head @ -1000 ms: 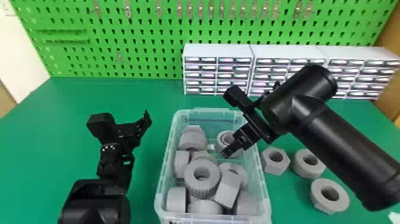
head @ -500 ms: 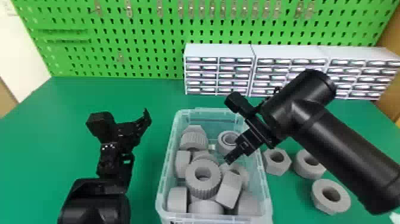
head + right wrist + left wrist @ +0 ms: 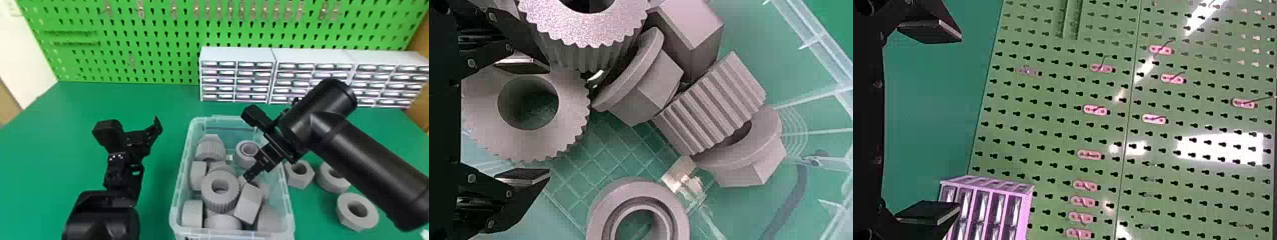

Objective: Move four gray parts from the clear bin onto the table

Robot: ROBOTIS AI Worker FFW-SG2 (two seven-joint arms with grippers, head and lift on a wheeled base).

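Note:
My right gripper [image 3: 250,175] is inside the clear bin [image 3: 289,204], low among the gray parts. In the right wrist view that gripper [image 3: 549,119] is open, its two fingers apart on either side of a toothed gray ring [image 3: 571,137]; no firm hold shows. A smooth gray ring [image 3: 596,212] lies near it. On the table right of the bin are a hex nut [image 3: 304,178], a round part [image 3: 328,182] and a flanged nut [image 3: 370,212]. My left gripper [image 3: 131,127] is parked left of the bin; in its wrist view the gripper [image 3: 959,122] stands open with nothing held.
Several other gray parts fill the bin, including a large toothed gear [image 3: 220,202] and a block-shaped one [image 3: 249,204]. White drawer cabinets [image 3: 236,54] stand behind the bin, before a green pegboard [image 3: 143,48]. The green table [image 3: 159,99] extends to the left.
My right gripper has moved a little toward the robot and lower in the bin, away from the smooth ring at the back right. The left arm has stayed still.

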